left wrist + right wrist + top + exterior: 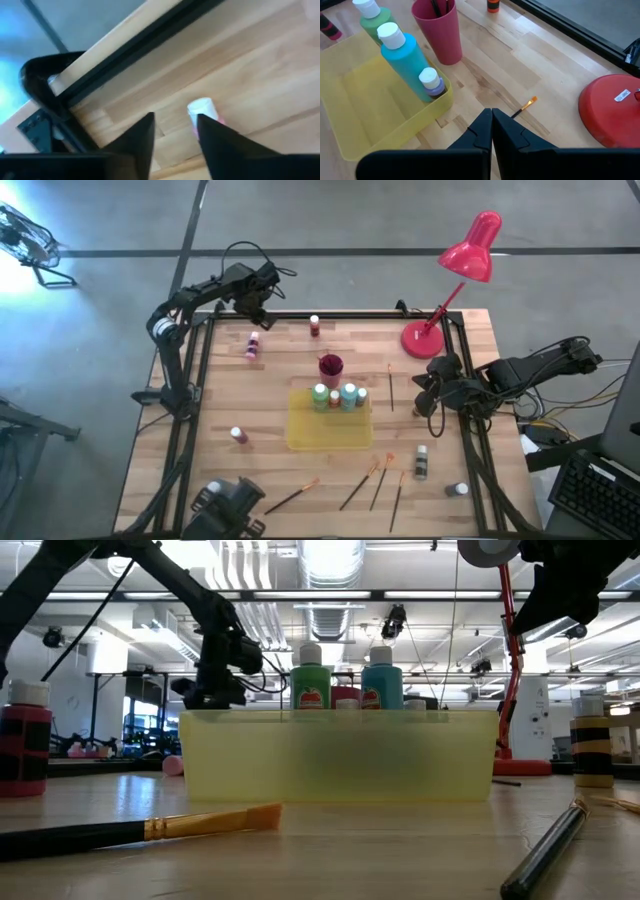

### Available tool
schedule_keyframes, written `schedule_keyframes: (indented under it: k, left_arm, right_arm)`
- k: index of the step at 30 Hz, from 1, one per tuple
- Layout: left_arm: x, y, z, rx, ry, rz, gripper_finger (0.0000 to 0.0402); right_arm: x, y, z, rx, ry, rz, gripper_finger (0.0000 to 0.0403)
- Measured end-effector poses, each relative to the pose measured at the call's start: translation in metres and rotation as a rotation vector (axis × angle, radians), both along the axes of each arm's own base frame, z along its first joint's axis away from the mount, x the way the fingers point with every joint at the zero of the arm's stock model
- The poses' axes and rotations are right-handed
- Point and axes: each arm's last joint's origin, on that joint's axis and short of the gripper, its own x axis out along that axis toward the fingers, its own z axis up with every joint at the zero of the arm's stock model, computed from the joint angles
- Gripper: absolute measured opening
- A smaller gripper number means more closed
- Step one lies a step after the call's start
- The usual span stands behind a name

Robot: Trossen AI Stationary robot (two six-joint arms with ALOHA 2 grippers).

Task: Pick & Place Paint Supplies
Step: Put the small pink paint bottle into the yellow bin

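A yellow tray [328, 436] is seen at the middle of the table [270, 395], with a green bottle [320, 395], a blue bottle [349, 394] and smaller bottles stood upright along its far edge, just beside a magenta cup [331, 366]. The left gripper [262, 311] is held over the table's far left corner, its fingers parted above a pink bottle [254, 345] (white cap visible between the tips in the wrist view). The right gripper [424, 387] is poised at the right edge near a red lamp [455, 280], fingers pressed together and empty, with a brush [390, 385] lying just beside it. Other bottles are scattered about the table, well apart, and several brushes [372, 484] are strewn along the near edge.
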Motion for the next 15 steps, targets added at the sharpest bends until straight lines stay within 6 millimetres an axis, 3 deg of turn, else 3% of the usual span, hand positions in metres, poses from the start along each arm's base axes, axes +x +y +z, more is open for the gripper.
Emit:
schedule_keyframes:
  k: [6,15]
  left_arm:
    - [-0.0001,-0.0009,-0.0002,-0.005,-0.018,0.065,0.0224]
    - [0.0006,-0.0029,-0.0003,-0.036,-0.087,0.197,0.0227]
  right_arm:
    - [0.0,0.0,0.0,0.0,0.0,0.0,0.0008]
    - [0.0,0.0,-0.0001,0.0,0.0,0.0,0.0008]
